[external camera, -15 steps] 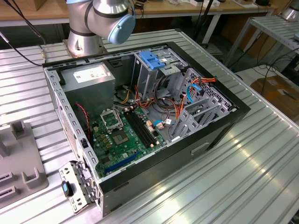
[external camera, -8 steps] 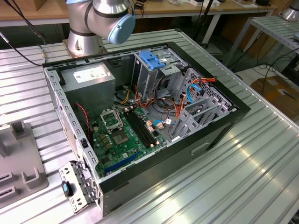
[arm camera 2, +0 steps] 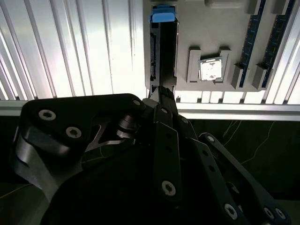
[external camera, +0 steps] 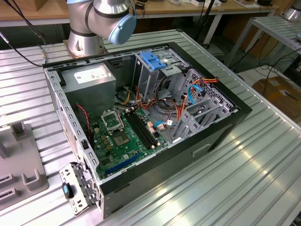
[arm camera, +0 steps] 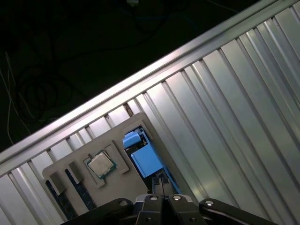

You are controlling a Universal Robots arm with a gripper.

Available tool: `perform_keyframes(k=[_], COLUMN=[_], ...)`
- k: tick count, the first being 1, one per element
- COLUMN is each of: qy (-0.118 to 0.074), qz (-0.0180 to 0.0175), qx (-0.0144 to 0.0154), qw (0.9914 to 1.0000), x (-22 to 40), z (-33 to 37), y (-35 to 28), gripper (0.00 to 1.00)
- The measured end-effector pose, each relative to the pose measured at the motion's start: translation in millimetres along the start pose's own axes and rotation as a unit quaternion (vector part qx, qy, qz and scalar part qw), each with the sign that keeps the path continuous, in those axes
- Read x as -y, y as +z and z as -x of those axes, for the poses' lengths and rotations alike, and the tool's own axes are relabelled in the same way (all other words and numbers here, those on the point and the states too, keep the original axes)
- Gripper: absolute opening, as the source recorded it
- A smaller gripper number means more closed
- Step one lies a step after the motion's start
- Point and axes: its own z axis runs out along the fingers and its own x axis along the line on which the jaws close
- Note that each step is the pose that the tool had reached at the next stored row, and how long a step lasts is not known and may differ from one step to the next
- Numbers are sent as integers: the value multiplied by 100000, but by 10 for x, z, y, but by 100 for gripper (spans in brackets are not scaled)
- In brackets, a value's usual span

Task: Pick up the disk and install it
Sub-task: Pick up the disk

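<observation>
Hand [arm camera: 161, 181] pressed together, seemingly just above the disk [arm camera: 146, 159], over the ribbed metal table [arm camera: 234, 103]; dark floor [arm camera: 56, 56] beyond.

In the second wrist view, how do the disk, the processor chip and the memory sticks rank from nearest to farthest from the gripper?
1. The disk, just ahead of the gripper.
2. The processor chip, beside the disk.
3. The memory sticks, beyond the chip.

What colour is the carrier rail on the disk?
Bright blue; the disk shows it best in the first wrist view.
</observation>
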Motion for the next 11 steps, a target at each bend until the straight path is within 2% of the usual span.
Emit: perform_keyframes(k=[2,3,5,6,8,9,11], qy=[-991,-3039,-5168,-7014,-10274,-11247,-13437], qz=[26,80,135,184,273,297,352], qx=[2,-7,-14,-19,-35,-35,-40], qw=[99995,99954,99866,99754,99470,99365,99092], x=[0,0,0,0,0,0,0], z=[0,0,0,0,0,0,0], y=[1,1,2,3,7,9,15], gripper=[11,11,11,11,11,11,11])
